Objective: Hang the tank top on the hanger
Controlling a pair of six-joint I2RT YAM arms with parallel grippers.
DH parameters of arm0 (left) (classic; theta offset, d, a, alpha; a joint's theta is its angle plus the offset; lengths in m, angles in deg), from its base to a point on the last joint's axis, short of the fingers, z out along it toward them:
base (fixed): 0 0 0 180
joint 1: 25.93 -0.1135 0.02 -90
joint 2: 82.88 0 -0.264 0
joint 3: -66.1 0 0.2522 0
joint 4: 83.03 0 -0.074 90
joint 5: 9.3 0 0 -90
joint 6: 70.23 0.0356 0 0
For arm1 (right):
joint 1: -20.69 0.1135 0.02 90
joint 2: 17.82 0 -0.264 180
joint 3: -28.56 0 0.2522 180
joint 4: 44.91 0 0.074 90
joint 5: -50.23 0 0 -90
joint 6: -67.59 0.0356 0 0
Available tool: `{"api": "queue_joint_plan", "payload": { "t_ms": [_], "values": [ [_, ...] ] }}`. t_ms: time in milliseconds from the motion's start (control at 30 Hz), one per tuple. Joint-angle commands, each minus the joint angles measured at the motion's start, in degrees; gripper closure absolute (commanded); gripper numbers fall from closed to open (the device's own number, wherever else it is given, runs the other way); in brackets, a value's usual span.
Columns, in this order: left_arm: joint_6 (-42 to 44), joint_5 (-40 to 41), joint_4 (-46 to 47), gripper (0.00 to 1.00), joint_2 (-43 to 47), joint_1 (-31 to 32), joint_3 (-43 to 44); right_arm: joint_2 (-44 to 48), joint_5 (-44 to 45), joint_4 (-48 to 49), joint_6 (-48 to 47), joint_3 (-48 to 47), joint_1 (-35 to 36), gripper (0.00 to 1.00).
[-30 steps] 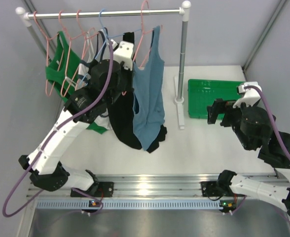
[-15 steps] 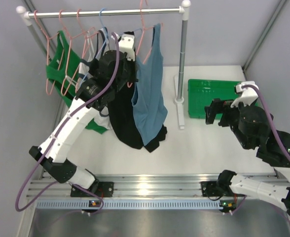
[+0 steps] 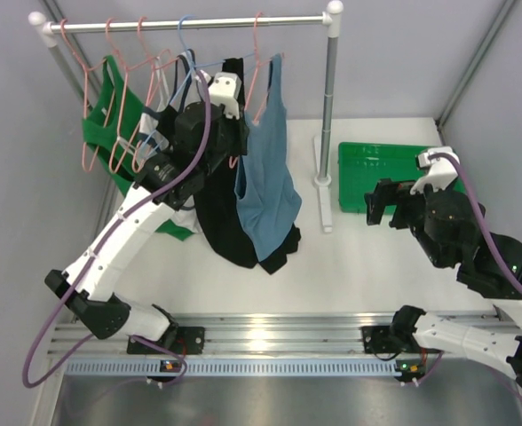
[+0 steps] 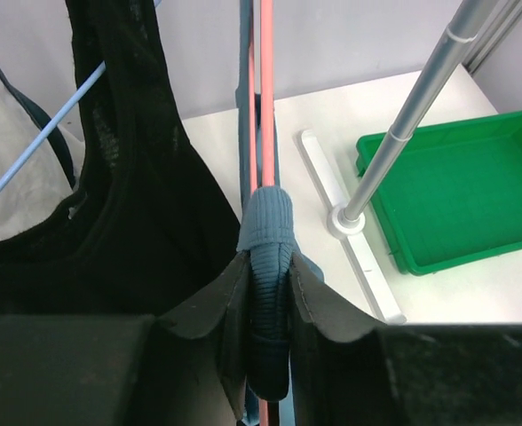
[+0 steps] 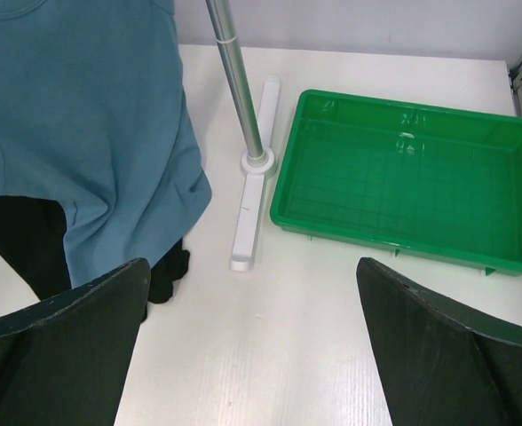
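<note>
Opening slowly and backing straight out should leave the strap (image 4: 265,222) seated: left fingers (image 4: 246,271), narrowly parted, flank the tank top (image 3: 265,191) over the hanger (image 4: 266,89) at twelve o'clock; whether they pinch, I cannot tell. Right fingers (image 3: 378,204) gape wide, empty, at three o'clock.

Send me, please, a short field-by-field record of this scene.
tank top: hangs on the hanger, beside the black top
hanger: hooked on the rack
left gripper: fingers flank a strap at the hanger's end; grip unclear
right gripper: open, holding nothing, above the table
tray: on the table, right of the rack
</note>
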Motion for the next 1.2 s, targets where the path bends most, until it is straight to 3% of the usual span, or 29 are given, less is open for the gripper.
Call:
{"api": "queue_joint_plan", "payload": {
  "t_ms": [0,400,467,500,933,1167],
  "values": [
    [-0.44,-0.45,4.84,0.72,2.28,-0.21,-0.08,0.45,-0.30,1.83,0.51,0.29,0.79,0.00],
    [-0.53,-0.80,4.22,0.54,3.69,-0.29,-0.17,0.63,-0.30,2.36,0.34,1.34,0.88,0.00],
    [-0.53,-0.89,4.05,0.24,4.48,-0.21,-0.26,0.63,-0.30,2.45,0.34,1.43,0.79,0.00],
    [-0.53,-1.06,3.70,0.20,5.09,-0.21,-0.35,0.80,-0.30,2.53,0.51,1.60,0.88,0.00],
    [-0.09,-1.94,-1.05,0.20,14.66,-0.21,-1.31,1.68,-0.65,4.47,1.22,3.80,0.79,0.00],
    [-2.46,-6.25,-3.86,0.20,26.00,-0.21,-11.66,2.47,-2.24,5.35,2.62,7.49,0.88,0.00]
  ]
}}
